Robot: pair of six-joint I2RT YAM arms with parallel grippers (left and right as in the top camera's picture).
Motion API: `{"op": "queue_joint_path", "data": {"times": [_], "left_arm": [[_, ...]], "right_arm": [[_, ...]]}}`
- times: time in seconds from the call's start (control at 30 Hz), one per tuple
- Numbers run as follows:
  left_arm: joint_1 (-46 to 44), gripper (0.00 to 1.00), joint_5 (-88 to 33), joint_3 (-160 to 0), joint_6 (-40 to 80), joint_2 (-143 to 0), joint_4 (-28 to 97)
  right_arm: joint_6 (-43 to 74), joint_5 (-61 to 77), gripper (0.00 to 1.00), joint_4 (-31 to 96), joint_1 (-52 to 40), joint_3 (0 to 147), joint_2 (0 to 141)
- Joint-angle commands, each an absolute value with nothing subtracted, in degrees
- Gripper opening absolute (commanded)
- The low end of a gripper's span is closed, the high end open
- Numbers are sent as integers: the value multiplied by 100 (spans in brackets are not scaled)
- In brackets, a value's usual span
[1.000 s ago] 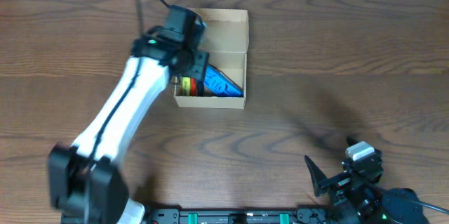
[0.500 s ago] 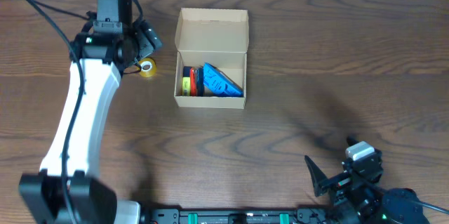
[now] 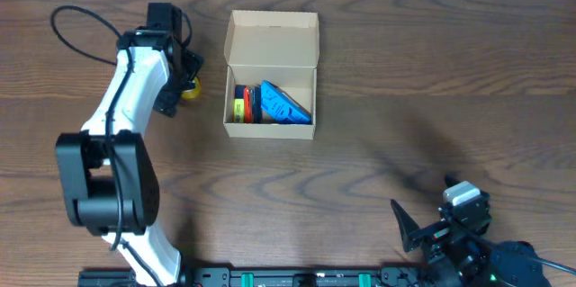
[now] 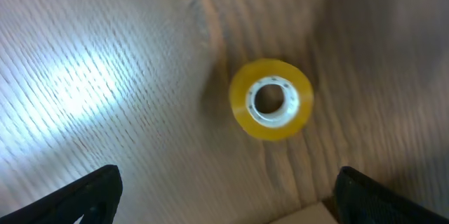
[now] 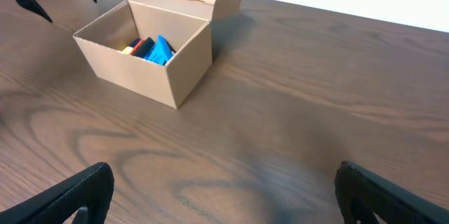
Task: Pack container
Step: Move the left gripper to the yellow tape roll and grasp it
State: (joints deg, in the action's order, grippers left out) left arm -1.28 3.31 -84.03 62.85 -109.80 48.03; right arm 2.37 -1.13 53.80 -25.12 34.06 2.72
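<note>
The container (image 3: 272, 42) is a tan cardboard box standing open at the table's back centre, its lid flap folded back. Inside it lie a blue packet (image 3: 284, 105) and small red and yellow items (image 3: 242, 105). The box also shows in the right wrist view (image 5: 184, 54). A yellow tape roll (image 3: 191, 90) lies flat on the table left of the box. My left gripper (image 3: 180, 85) hovers over it, open and empty. In the left wrist view the roll (image 4: 271, 99) sits ahead of the open jaws (image 4: 224, 196). My right gripper (image 3: 430, 233) is open and empty at the front right.
The wooden table (image 3: 432, 80) runs bare to the right of the box. A black cable (image 3: 76, 22) loops off the left arm at the back left. The box corner shows at the bottom edge of the left wrist view (image 4: 309, 213).
My left arm has swung left from above the box and now sits over the yellow tape roll. The right arm has not moved.
</note>
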Motion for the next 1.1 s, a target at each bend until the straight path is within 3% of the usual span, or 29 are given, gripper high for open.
{"op": "queue_joint_path", "data": {"times": [0.0, 0.73, 0.77, 1.07], "left_arm": [[-78, 97, 331, -8405, 7059, -11203, 4838], [217, 100, 47, -8405, 7741, -11889, 4777], [228, 95, 16, -8405, 7741, -11933, 4764], [215, 89, -353, -8407, 7730, -12261, 4622]], "right_arm": [[294, -150, 99, 5382, -2473, 3395, 246], [294, -150, 99, 5382, -2473, 3395, 246], [294, -150, 99, 5382, -2473, 3395, 246], [294, -150, 99, 5382, -2473, 3395, 246]]}}
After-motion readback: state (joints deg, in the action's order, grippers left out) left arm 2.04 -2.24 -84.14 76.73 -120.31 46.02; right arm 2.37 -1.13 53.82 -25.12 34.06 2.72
